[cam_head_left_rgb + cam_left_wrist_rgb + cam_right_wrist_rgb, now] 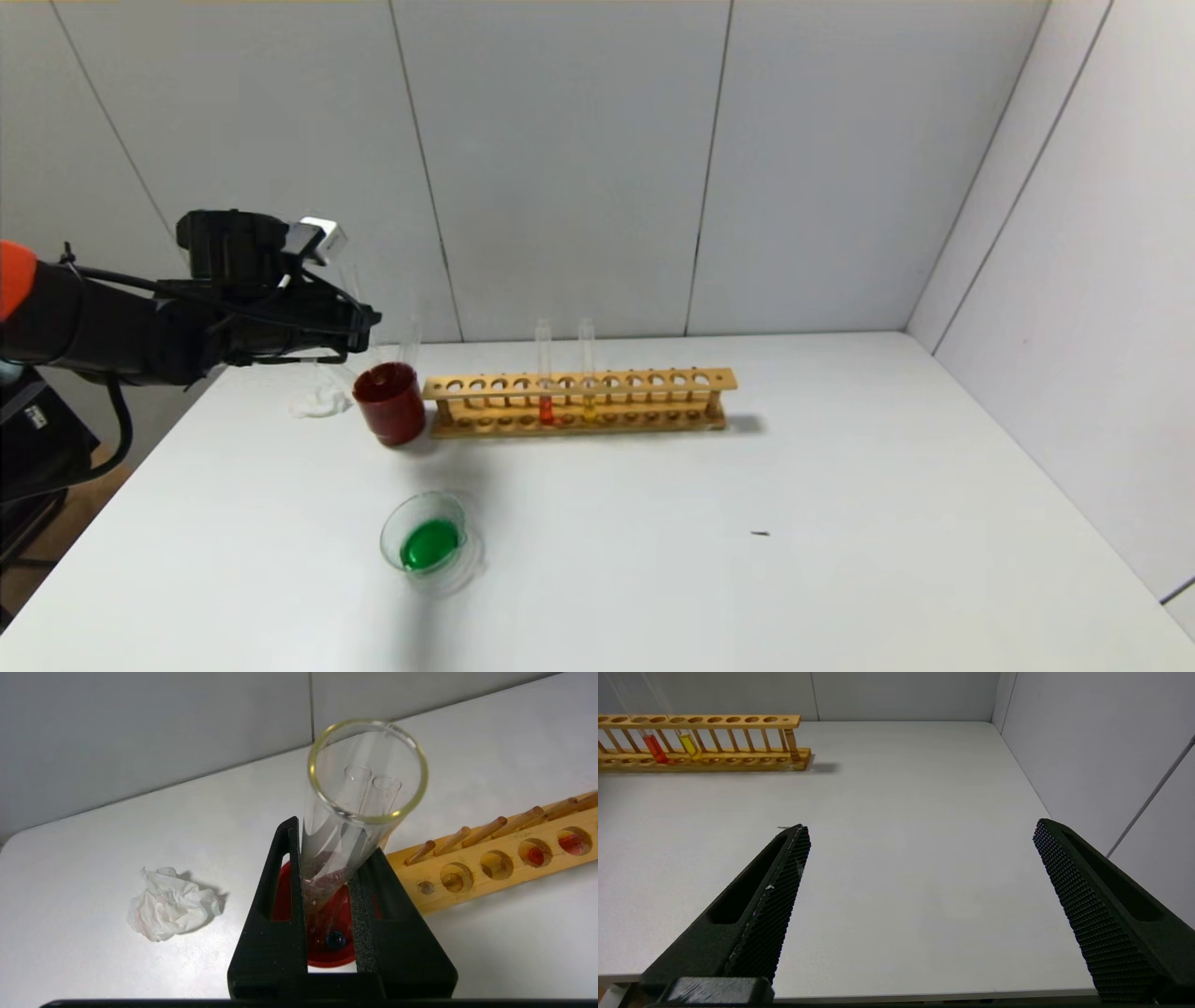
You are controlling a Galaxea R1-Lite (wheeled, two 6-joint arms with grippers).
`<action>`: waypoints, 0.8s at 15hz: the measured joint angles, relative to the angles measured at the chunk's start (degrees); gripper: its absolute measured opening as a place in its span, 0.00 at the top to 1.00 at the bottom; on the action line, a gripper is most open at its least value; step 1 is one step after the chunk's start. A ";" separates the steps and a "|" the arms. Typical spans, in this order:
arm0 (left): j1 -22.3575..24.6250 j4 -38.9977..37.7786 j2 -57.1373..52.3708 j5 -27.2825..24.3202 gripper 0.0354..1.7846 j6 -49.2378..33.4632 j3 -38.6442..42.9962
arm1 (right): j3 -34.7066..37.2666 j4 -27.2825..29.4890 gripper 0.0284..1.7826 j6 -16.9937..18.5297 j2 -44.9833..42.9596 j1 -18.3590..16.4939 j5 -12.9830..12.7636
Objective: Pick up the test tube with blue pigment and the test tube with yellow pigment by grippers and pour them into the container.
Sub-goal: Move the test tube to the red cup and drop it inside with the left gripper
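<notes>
Grey panelled walls, white table (840,523). All places are given from the dark red cup (389,403).

Left gripper (366,322): it hangs directly over the cup, clenched on a clear tube that is drained except for a dark blue bead at its foot. I take this for the test tube with blue pigment (345,812). It is held mouth up with its foot inside the cup's rim, which I read as a spent tube about to be discarded there. A second clear tube (411,338) stands at the cup's far edge.

The container (429,541) sits in front of the cup, well apart, and holds green liquid.

The wooden rack (653,381) lies just beside the cup on its right. In it the test tube with yellow pigment (587,373) stands upright, with a red-filled tube (544,373) next to it. The yellow is not poured, so that step looks open to me.

A crumpled tissue (322,401) lies just left of the cup.

Right gripper (920,826): fingers spread wide, idle over bare table far to the right of the cup.

Only the left wrist view shows the grip and the blue bead. Only the head view shows the green dish. Only the right wrist view shows the right gripper.
</notes>
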 joint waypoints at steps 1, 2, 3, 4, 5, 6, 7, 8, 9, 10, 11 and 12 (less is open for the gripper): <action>0.05 2.50 0.20 -0.06 0.84 -0.05 -1.07 | 0.00 0.00 0.02 -0.02 0.00 0.02 -0.02; 0.21 4.24 0.39 -0.11 0.84 -0.11 -2.12 | 0.00 0.00 0.02 -0.02 0.00 0.00 -0.02; 0.32 4.96 0.59 -0.11 0.84 -0.10 -2.86 | 0.00 0.00 0.02 -0.02 0.00 0.02 0.00; 0.40 5.51 0.87 -0.11 0.84 -0.10 -3.67 | 0.00 0.00 0.02 -0.02 0.00 0.00 0.00; 0.44 6.23 1.16 -0.13 0.84 -0.11 -4.30 | 0.00 0.00 0.02 -0.02 0.00 0.00 0.00; 0.51 6.86 1.41 -0.15 0.84 -0.18 -4.86 | 0.00 -0.02 0.02 -0.02 0.00 0.00 0.00; 0.55 7.47 1.68 -0.22 0.84 -0.63 -5.41 | 0.00 0.00 0.02 -0.02 0.00 0.00 0.00; 0.62 8.05 1.99 -0.46 0.84 -1.32 -6.01 | 0.00 0.00 0.02 -0.02 0.00 0.00 -0.02; 0.68 8.74 2.32 -1.33 0.84 -1.68 -6.62 | 0.00 0.00 0.02 -0.02 0.00 0.00 0.00; 0.79 9.45 2.65 -2.71 0.84 -1.87 -7.14 | 0.00 -0.02 0.02 -0.02 0.00 0.00 0.00; 0.87 9.73 2.95 -3.47 0.84 -2.00 -7.47 | 0.00 0.00 0.02 -0.02 0.00 0.00 0.00; 0.90 9.69 3.25 -3.61 0.84 -2.01 -7.67 | 0.00 0.00 0.02 -0.02 0.00 0.00 -0.02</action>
